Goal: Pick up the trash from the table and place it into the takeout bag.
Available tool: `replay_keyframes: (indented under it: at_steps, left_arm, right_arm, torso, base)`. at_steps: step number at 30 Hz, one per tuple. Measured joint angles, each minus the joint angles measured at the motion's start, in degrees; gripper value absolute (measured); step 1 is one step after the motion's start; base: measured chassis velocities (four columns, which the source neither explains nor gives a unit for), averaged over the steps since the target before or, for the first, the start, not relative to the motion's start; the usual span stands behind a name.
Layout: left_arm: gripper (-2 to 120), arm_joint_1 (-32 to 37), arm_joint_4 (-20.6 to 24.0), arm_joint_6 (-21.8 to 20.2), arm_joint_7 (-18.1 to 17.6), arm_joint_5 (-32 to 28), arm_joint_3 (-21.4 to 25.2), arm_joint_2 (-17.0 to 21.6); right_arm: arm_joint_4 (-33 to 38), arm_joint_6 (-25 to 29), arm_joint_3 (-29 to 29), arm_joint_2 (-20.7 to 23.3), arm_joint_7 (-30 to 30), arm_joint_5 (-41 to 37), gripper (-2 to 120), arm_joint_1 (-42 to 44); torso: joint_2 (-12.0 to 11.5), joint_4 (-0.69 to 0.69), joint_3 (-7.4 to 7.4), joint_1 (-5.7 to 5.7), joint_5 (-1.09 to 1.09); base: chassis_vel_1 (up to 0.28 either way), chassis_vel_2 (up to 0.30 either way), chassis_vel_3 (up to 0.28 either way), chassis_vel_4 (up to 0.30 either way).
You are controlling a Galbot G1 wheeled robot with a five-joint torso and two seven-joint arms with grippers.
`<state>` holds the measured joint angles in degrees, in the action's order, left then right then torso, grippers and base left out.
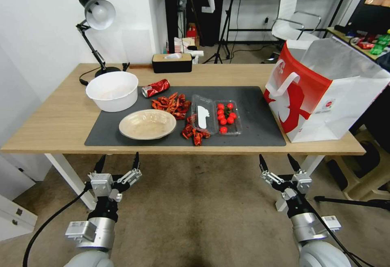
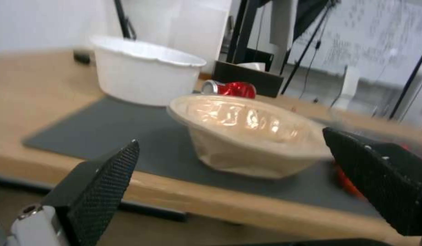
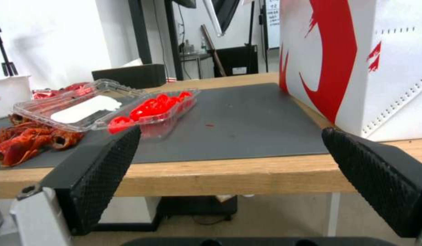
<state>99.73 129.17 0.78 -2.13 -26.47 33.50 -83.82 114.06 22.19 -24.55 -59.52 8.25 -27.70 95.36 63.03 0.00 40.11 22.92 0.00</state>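
Observation:
On the table [image 1: 53, 124], a dark grey mat [image 1: 260, 108] carries the trash: a beige shallow bowl [image 1: 147, 124] [image 2: 247, 150], a crushed red soda can [image 1: 155, 88] [image 2: 231, 89], red crayfish shells [image 1: 172, 104] [image 3: 24, 140] and an open clear box of cherry tomatoes [image 1: 215, 118] [image 3: 106, 106]. The tall red-and-white takeout bag [image 1: 325, 92] [image 3: 357, 61] stands open at the table's right end. My left gripper [image 1: 119, 157] [image 2: 229, 136] hangs open in front of the table edge, facing the beige bowl. In front of the edge farther right, my right gripper [image 1: 275, 158] [image 3: 230, 131] is open and holds nothing.
A deep white bowl [image 1: 112, 90] [image 2: 142, 75] stands at the mat's back left corner. A desk lamp [image 1: 95, 15] and a black tissue box [image 1: 172, 62] sit along the far edge. A beige stool [image 1: 365, 173] stands beside the table's right end.

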Motion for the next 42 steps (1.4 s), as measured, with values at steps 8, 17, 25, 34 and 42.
replay_keyframes:
  at_steps: [8,17,25,34,42]
  left_arm:
    - [100,-5.67,2.50,-8.35,-9.12,-24.54,-0.49,3.71]
    - [100,-12.25,1.20,-17.02,-22.99,-51.81,2.47,6.68]
    - [100,-16.15,-2.25,-16.80,-23.14,-52.57,2.04,6.91]
    - [100,-19.41,-4.55,-16.74,-23.55,-52.40,1.90,8.23]
    - [99,-22.44,-7.11,-17.07,-24.08,-53.16,0.88,8.72]
  right_arm:
    - [0.13,-0.16,-0.43,0.42,0.10,0.04,100,0.00]
    - [-0.34,-1.98,1.91,2.94,0.51,0.07,100,-3.24]
    - [-0.33,-2.46,2.27,3.09,0.64,0.09,100,-3.65]
    - [-0.42,-3.04,2.91,2.96,1.17,0.69,100,-4.22]
    - [-0.48,-3.78,3.12,2.69,1.69,1.19,100,-4.64]
  torso:
    - [0.00,-0.01,0.00,0.00,0.00]
    - [0.00,-0.01,0.00,0.00,0.01]
    - [0.00,0.00,0.00,0.00,0.00]
    - [0.00,0.00,0.00,0.00,0.00]
    - [0.00,0.00,0.00,0.00,0.00]
  base:
    - [0.000,0.000,0.000,0.000]
    - [0.000,0.000,0.000,0.000]
    - [0.000,0.000,0.000,0.000]
    - [0.000,0.000,0.000,0.000]
    - [0.000,0.000,0.000,0.000]
